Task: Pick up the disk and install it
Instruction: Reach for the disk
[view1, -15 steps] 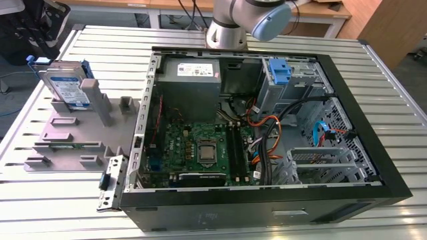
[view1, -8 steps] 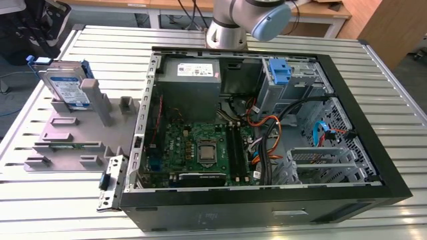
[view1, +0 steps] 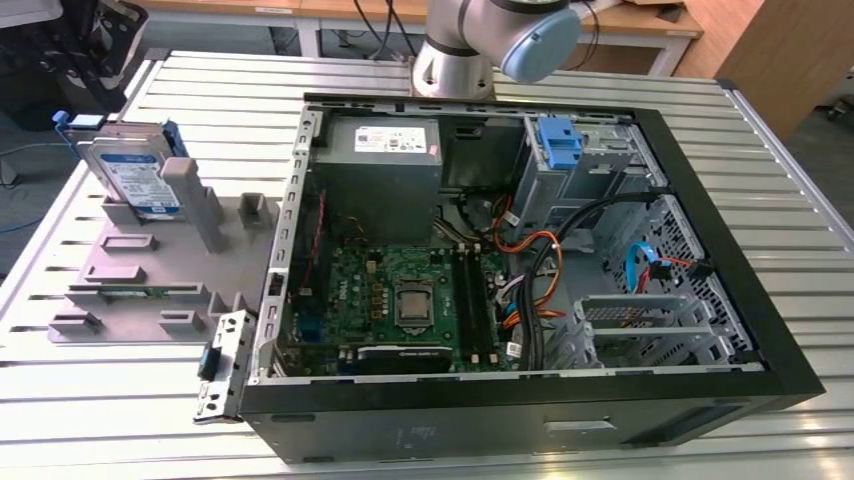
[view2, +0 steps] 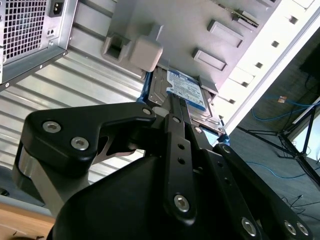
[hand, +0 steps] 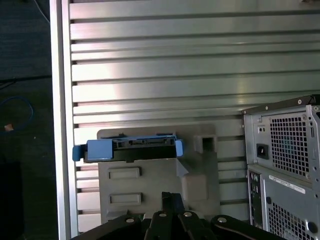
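Disk (view1: 130, 172): upright in grey holder (view1: 134, 265), exterior view's upper left.
Tool (hand: 171, 199): clear of it; I cannot tell its state.

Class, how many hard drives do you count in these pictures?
1: the disk stands on edge in the grey holder, on the exterior view's left of the computer case; others may be hidden inside.
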